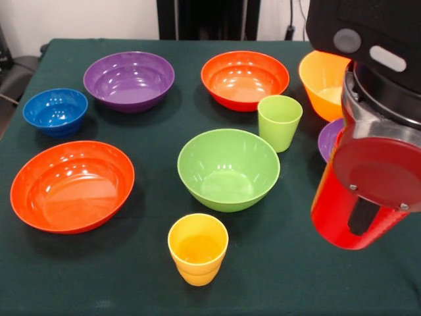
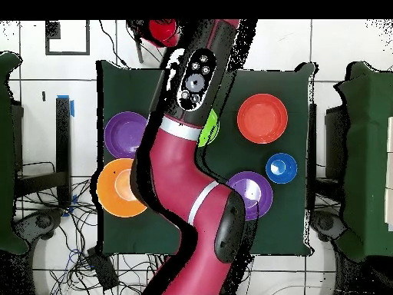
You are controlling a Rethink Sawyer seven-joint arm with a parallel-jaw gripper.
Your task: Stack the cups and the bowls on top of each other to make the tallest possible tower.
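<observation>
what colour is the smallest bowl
Blue; the small bowl shows best in the front view.

Counted on the table: seven bowls — two purple (image 1: 129, 80) (image 1: 329, 139), two red-orange (image 1: 72, 185) (image 1: 245, 79), one orange (image 1: 322, 82), one green (image 1: 228, 168), one blue (image 1: 55, 111) — and two cups, green (image 1: 279, 122) and yellow (image 1: 197, 248)

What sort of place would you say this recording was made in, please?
Probably a robotics lab. A red and black arm reaches over a table draped in dark green cloth, plastic bowls such as the green bowl are set out apart from one another, and loose cables trail across the tiled floor.
</observation>
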